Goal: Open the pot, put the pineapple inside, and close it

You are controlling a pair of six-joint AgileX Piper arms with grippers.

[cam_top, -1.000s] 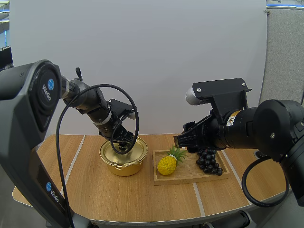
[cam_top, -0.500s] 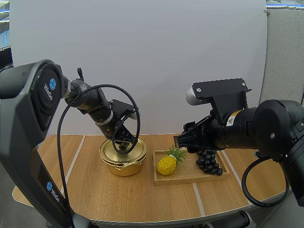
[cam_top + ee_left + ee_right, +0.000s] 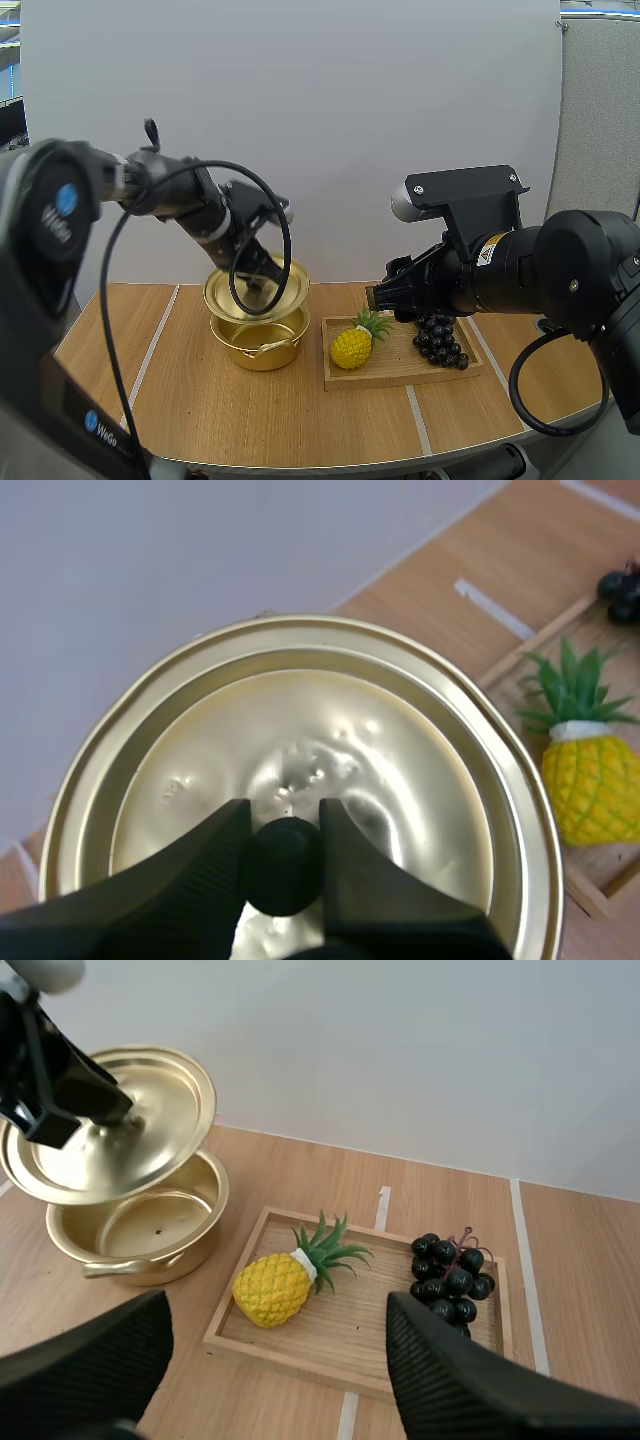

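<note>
Lid (image 3: 255, 290) is lifting off pot (image 3: 262, 345)
Left gripper (image 3: 285, 830) is clamping its knob (image 3: 285, 865); right gripper (image 3: 275, 1355) is waiting, fingers apart, for pineapple (image 3: 352, 345).

Overall: bright, even white light across the table (image 3: 300, 420) in all three views.
Source: probably overhead, since the shadows fall short under things.
Shadows: soft and faint beneath the pot (image 3: 262, 350) and under the pineapple (image 3: 272, 1288) on the tray (image 3: 370, 1332). The pot's mouth is darker below the lid (image 3: 288, 290).
Glare: pale hot spots on the lid's dome around the knob (image 3: 285, 865).
Blur: the right gripper (image 3: 275, 1305) has soft, out-of-focus near fingers.
Distortion: the high view bows at its edges.
</note>
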